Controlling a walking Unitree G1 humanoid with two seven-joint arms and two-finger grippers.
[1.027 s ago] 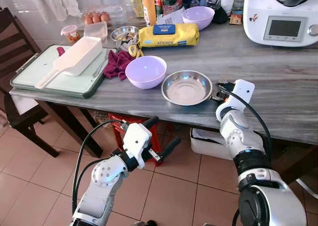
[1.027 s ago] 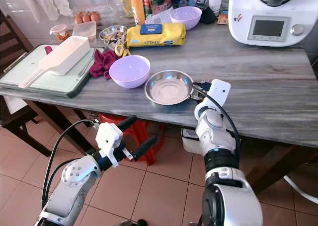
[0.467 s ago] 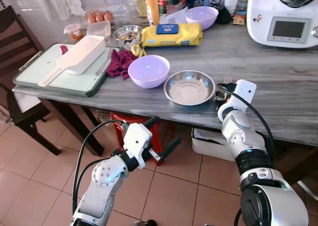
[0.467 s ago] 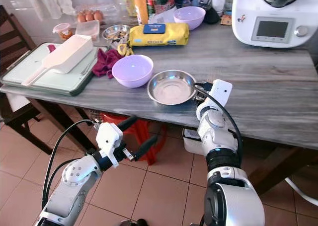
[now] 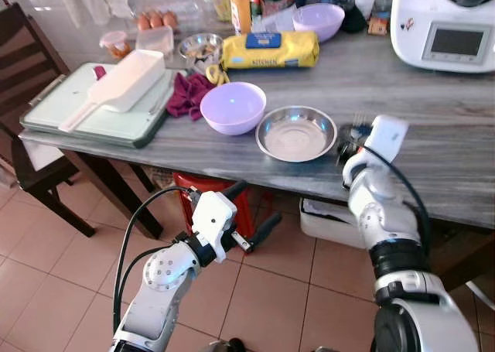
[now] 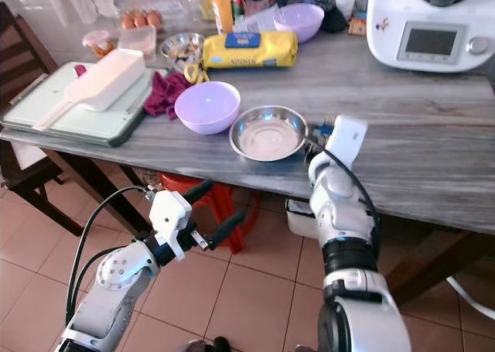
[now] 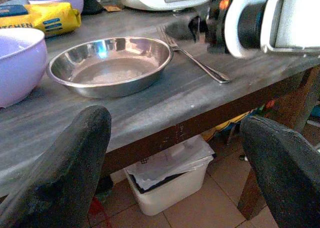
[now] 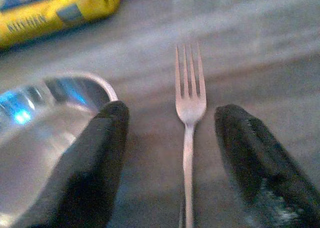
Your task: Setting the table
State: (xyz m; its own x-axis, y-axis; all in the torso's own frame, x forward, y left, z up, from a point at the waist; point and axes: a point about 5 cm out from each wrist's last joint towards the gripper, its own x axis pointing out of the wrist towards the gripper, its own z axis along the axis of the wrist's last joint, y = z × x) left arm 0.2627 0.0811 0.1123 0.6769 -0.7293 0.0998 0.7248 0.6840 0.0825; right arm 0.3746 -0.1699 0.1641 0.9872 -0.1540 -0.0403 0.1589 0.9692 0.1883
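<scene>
A steel bowl (image 5: 296,132) sits near the front edge of the grey wooden table (image 5: 433,158). Just right of it a metal fork (image 8: 189,102) lies flat, tines pointing away from me. My right gripper (image 8: 170,112) is open just above the fork's handle, one black finger on each side and neither touching it. A purple bowl (image 5: 233,107) stands left of the steel bowl. My left gripper (image 5: 261,201) is open and holds nothing, in front of the table edge over the tiled floor.
A green-rimmed board (image 5: 54,120) carrying a white scoop (image 5: 124,85) lies at the table's left end. A yellow packet (image 5: 269,49), a second purple bowl (image 5: 319,19) and a white appliance (image 5: 452,19) stand at the back. A red stool (image 5: 193,193) and a white bin (image 5: 325,217) are under the table.
The head view has shifted slightly. My right wrist has risen a little over the fork, which still lies on the table. The left arm has not moved.
</scene>
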